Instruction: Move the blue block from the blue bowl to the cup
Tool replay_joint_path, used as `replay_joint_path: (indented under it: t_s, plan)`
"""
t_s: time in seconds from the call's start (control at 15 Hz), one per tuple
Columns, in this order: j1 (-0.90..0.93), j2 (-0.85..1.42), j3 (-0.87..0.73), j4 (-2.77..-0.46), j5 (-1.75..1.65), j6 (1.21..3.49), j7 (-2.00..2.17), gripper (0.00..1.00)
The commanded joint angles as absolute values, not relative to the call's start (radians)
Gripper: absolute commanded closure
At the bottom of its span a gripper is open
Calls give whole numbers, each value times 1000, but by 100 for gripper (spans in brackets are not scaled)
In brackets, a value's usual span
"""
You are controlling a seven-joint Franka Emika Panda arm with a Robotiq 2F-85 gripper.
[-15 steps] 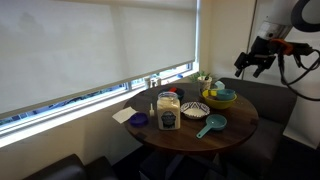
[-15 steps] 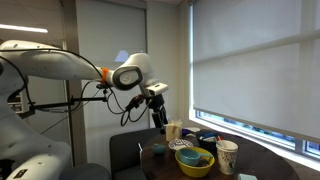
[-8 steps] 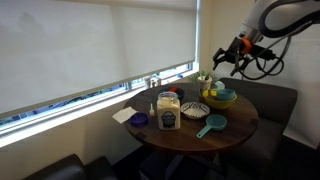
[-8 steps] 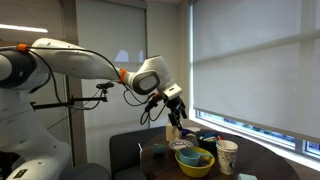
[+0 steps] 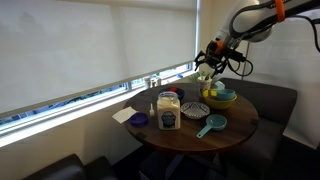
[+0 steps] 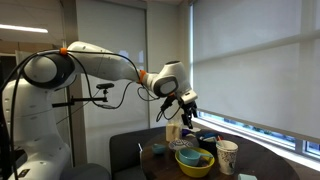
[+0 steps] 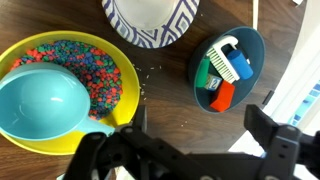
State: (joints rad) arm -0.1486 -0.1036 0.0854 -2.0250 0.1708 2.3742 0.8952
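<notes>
In the wrist view a dark blue bowl [image 7: 255, 45] holds a blue block with a white piece [image 7: 241, 66], a green block [image 7: 203, 76] and a red block [image 7: 220, 96]. My gripper [image 7: 205, 122] hangs open and empty above the table, just below that bowl in the picture. In both exterior views the gripper [image 5: 213, 58] [image 6: 187, 108] is high over the far side of the round table. A white paper cup [image 6: 227, 155] stands beside the bowls.
A yellow bowl of coloured bits [image 7: 75, 60] holds a teal scoop [image 7: 45, 100]. A white patterned bowl [image 7: 150, 18] sits near it. On the round wooden table [image 5: 235, 125] stand a jar [image 5: 168, 113], a teal ladle [image 5: 210, 125] and a blue lid [image 5: 138, 120].
The arm has swung in from the side to above the bowls on the table. The gripper stays open and empty.
</notes>
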Motion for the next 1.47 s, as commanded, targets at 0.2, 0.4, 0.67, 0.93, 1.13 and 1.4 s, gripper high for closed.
replay_joint_path:
  t_s: [0.2, 0.4, 0.67, 0.93, 1.13, 1.4]
  plan:
    - [-117, -90, 48, -2006, 128, 2393, 931, 0]
    - [-116, 31, 19, -1865, 93, 2393, 856, 0]
    - [-89, 226, -7, -1643, 26, 2347, 782, 0]
    - [-28, 405, -3, -1438, 26, 2249, 666, 0]
    - [26, 518, 3, -1286, 40, 2197, 604, 0]
    - [51, 512, -11, -1308, 66, 2211, 603, 0]
